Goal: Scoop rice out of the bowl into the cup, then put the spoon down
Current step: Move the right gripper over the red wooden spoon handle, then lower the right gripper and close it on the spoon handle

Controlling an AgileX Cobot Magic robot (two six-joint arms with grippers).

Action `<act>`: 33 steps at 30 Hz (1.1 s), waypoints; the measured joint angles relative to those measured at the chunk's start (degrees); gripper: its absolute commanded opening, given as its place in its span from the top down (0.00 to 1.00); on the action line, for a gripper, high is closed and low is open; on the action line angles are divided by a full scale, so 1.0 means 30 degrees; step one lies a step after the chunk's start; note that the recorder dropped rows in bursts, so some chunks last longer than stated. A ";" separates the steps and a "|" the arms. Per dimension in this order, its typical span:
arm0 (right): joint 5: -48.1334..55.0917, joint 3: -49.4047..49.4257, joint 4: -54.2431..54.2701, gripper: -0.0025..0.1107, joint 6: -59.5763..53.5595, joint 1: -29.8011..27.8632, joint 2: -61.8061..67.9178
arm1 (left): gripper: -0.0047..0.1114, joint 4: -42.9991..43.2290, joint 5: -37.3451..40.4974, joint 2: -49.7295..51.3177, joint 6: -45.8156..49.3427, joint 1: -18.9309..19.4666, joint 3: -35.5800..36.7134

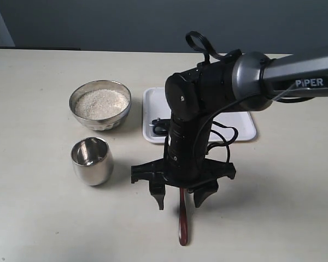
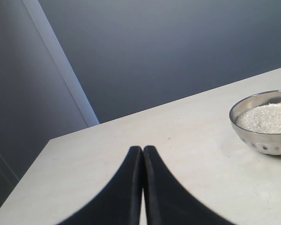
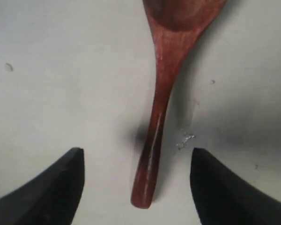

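Eyes on the slim, dark reddish-brown wooden spoon point(image 3: 155, 112) — it lies flat on the pale table point(image 1: 38, 213), with nothing lifting it. Its thin handle end sits right between the fingers of the right gripper point(image 1: 180, 203). Those jaws are spread wide, one black finger on each side of the handle, neither touching the wood. The arm hangs straight down over it, which reads to me as a line-up for a pinch on the handle. The oval head points away from the wrist, free to dig. A few pale specks lie on the table just beside the handle; whether they are grains I can't tell.

Out to the containers now. The small polished steel cup point(image 1: 90, 166) stands upright near the gripper, toward the left arm's side. Its shiny inside shows no rice that I can see — so by my reckoning the scooping is all to do. Just beyond it, the wide, shallow metal bowl point(image 1: 106, 123) carries a full pale heap of fine white rice point(image 1: 101, 102), a short carry from the cup. Beside the bowl is a white rectangular tray point(image 1: 151, 98) with a small dark object point(image 1: 159, 128) on it, too hidden by the arm to name.

The left gripper point(image 2: 143, 150) hangs clear of the work, facing the bowl across the table, fingers pressed together and holding nothing.
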 measured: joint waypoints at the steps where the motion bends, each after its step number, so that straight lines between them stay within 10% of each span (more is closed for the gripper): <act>1: 0.0000 0.0000 0.0000 0.43 0.0000 0.0000 0.0012 | 0.96 0.0000 0.0000 0.0000 0.0000 0.0000 0.0000; 33: 0.0472 0.0000 -0.0020 0.43 0.0204 0.0000 0.0578 | 0.96 0.0000 0.0000 0.0000 0.0000 0.0000 0.0000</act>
